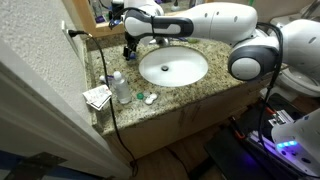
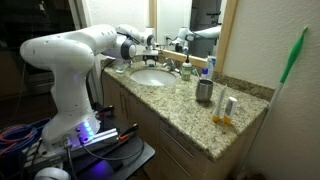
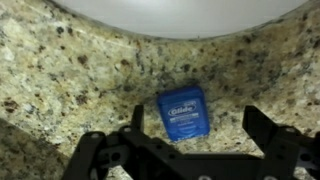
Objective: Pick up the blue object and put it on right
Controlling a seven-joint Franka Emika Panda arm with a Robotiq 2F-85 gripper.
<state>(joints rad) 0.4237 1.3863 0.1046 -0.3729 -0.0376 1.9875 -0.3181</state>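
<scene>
With the jaws spread wide and empty above the speckled counter (image 3: 60, 70), the blue object (image 3: 183, 112) lies centred between them, slightly tilted, near the sink (image 3: 170, 12).

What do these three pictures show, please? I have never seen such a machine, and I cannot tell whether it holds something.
A white robot arm reaches over a speckled stone bathroom counter. Two pictures come from cameras outside the robot; the third comes from a camera on its wrist, looking down. At the arm's end is the gripper, open and holding nothing. Below it, beside the white sink, a small blue object lies on the counter. A clear bottle stands farther along.
</scene>
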